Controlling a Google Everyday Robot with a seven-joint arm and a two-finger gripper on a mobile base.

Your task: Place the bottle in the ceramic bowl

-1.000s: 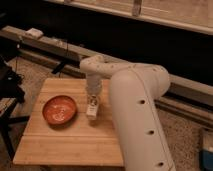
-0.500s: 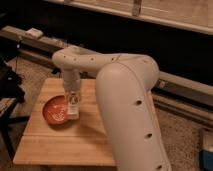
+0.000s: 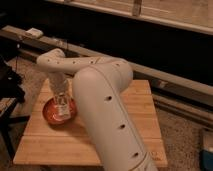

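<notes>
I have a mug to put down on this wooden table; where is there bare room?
Bare wood lies along the wooden table's front edge, below the shallow orange-red ceramic bowl, and at the right side past the white arm. The left is crowded: the tool holds the small white plastic bottle over the bowl.

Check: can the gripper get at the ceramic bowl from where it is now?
Likely yes. The gripper hangs directly over the ceramic bowl, with the bottle at its tip over the bowl's inside. Nothing stands between them on the wooden table.

Wooden table (image 3: 135,117), speckled floor (image 3: 185,135), gripper (image 3: 62,102) above
</notes>
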